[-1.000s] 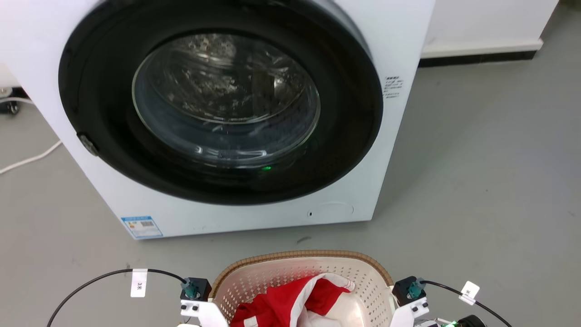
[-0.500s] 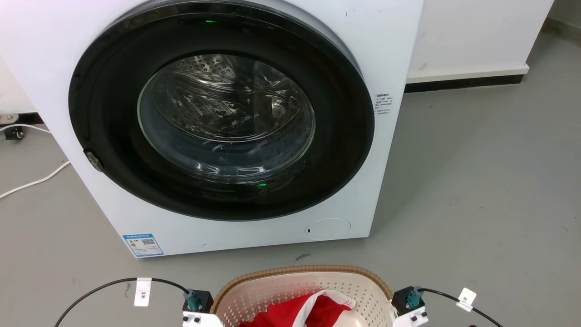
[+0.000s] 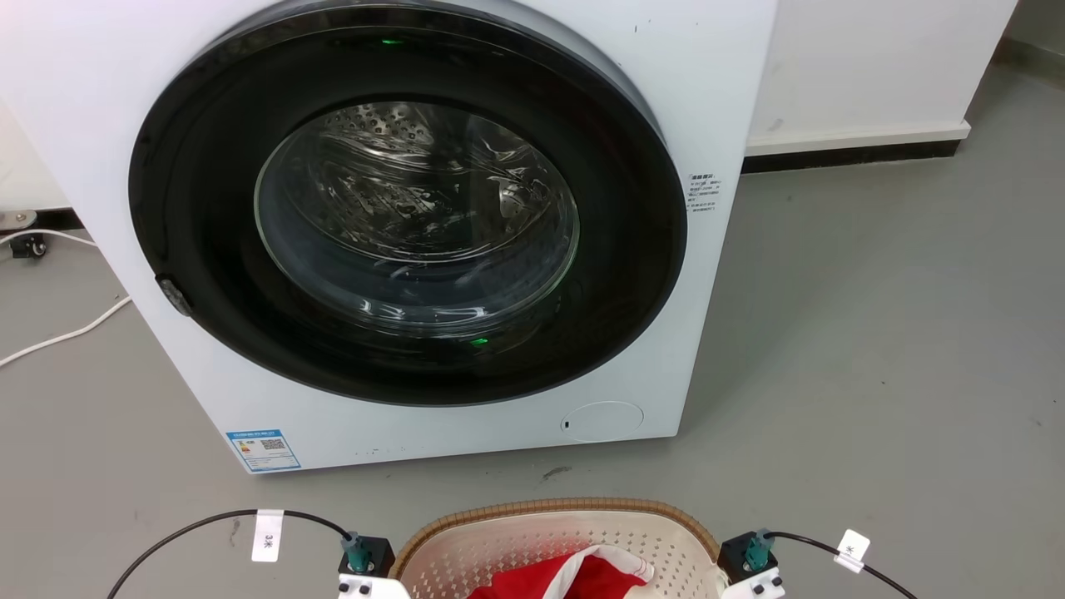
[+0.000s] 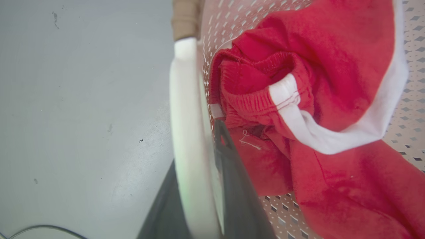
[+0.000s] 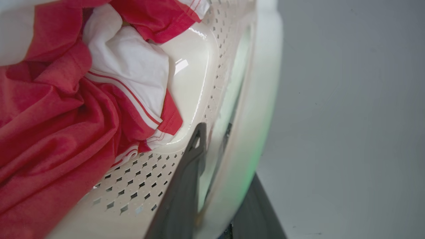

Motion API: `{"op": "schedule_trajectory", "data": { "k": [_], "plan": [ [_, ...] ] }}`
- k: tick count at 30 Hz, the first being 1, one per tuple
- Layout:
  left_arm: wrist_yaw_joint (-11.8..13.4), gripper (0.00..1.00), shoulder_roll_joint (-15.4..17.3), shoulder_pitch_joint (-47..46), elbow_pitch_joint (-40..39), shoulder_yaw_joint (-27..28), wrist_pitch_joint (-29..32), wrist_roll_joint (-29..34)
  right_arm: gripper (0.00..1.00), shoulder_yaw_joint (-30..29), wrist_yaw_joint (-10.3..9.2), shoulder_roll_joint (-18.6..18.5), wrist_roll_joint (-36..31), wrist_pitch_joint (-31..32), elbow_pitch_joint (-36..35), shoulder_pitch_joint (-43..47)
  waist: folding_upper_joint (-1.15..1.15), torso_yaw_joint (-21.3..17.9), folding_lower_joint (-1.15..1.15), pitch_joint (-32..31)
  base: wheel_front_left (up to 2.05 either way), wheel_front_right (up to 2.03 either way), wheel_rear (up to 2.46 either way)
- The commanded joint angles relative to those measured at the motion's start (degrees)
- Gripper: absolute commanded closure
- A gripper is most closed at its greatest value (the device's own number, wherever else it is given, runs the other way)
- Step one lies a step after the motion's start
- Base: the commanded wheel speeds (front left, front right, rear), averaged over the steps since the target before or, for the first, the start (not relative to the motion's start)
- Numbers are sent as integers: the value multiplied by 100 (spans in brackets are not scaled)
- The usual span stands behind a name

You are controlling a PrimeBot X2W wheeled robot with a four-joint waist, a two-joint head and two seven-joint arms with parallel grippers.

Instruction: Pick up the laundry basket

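Observation:
The laundry basket (image 3: 556,522), cream perforated plastic with a brown woven-look rim, sits at the bottom edge of the head view in front of the washing machine, with red and white clothes (image 3: 574,574) inside. My left gripper (image 4: 196,146) is shut on the basket's white left handle (image 4: 186,99), one dark finger (image 4: 229,166) inside the wall and one outside. On the opposite side, my right gripper (image 5: 225,152) is shut on the right handle (image 5: 255,99) in the same way. Both wrists flank the basket in the head view.
A white front-loading washing machine (image 3: 732,100) with its round dark door (image 3: 408,208) shut stands just beyond the basket. A white cable (image 3: 58,337) lies on the grey floor at the left. Open grey floor (image 3: 899,333) stretches to the right, up to a white wall base.
The head camera has shifted, so the washing machine shows lower in the picture. The basket and both wrists have sunk further toward the bottom edge, with both grips unchanged.

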Motion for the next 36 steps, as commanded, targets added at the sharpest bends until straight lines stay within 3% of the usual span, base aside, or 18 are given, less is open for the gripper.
{"op": "schedule_trajectory", "data": {
  "k": [1, 36],
  "plan": [
    [-54, 100, -20, -83, -39, -52, 3, -16, 100, 65, 64, 25, 14, 19, -62, -15, 0, -1, 0, 0, 0, 0, 0],
    [-48, 100, 56, -143, 20, -628, -84, -656, 100, 729, 65, -27, 749, -62, 55, -125, 0, 30, 0, 48, 0, 0, 0]
  ]
}}
